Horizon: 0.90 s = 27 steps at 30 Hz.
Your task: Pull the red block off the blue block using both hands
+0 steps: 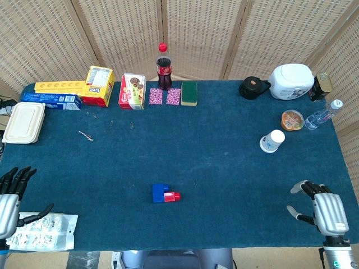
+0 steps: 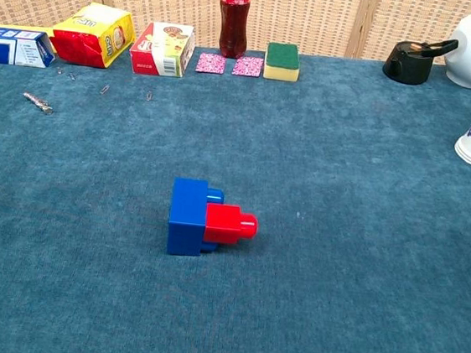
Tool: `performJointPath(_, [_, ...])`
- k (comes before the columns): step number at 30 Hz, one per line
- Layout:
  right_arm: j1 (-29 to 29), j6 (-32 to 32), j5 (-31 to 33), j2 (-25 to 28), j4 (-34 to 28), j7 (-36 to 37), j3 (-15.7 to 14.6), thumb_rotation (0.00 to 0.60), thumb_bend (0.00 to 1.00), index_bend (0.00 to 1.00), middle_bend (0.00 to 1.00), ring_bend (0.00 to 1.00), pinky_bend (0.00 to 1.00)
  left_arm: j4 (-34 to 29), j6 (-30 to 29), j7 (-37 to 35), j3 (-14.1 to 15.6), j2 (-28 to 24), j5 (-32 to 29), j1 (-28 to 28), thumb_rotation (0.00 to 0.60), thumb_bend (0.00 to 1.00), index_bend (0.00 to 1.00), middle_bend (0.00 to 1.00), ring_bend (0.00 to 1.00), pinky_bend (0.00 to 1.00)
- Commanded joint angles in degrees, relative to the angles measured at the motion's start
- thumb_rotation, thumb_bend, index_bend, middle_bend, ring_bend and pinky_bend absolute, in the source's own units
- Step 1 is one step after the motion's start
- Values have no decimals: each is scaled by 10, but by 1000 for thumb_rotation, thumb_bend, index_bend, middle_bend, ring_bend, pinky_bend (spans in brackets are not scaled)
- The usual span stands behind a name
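The blue block (image 1: 159, 193) (image 2: 186, 217) lies on its side on the blue tablecloth near the front middle. The red block (image 1: 172, 196) (image 2: 229, 224) is plugged into its right face, its stud pointing right. My left hand (image 1: 10, 200) hovers at the front left corner, fingers spread, holding nothing. My right hand (image 1: 323, 208) sits at the front right corner, fingers apart and empty. Both hands are far from the blocks and appear only in the head view.
A white plastic pouch lies under the left hand. A white box (image 1: 24, 123) is at left. Boxes (image 1: 99, 86), a cola bottle (image 1: 163, 66) and a sponge (image 1: 189, 93) line the back. A paper cup (image 1: 272, 140), water bottle (image 1: 322, 116) and cooker (image 1: 290, 81) stand at right.
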<state>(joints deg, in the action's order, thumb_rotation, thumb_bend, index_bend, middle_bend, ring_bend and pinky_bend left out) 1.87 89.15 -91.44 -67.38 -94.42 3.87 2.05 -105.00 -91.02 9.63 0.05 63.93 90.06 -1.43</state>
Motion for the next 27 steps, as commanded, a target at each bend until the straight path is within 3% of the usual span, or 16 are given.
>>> performJointPath(1, [1, -1, 1, 0, 0, 0, 1, 599, 211, 477, 437, 485, 382, 0, 1, 1, 0, 0, 0, 0, 372, 204, 159, 140, 49, 104])
performJointPath(20, [-6, 11, -5, 5, -9, -5, -3, 600, 211, 477, 438, 485, 381, -16, 32, 21, -2, -17, -1, 20, 375, 204, 159, 140, 50, 103])
performJointPath(25, [-7, 10, -6, 2, -7, -4, -5, 599, 211, 477, 437, 485, 382, -38, 62, 36, -9, -35, 7, 45, 371, 369, 159, 140, 49, 104])
performJointPath(27, [-6, 9, -8, 1, -6, -3, -6, 600, 211, 477, 438, 485, 382, -45, 76, 42, -10, -39, 11, 56, 368, 375, 159, 140, 49, 104])
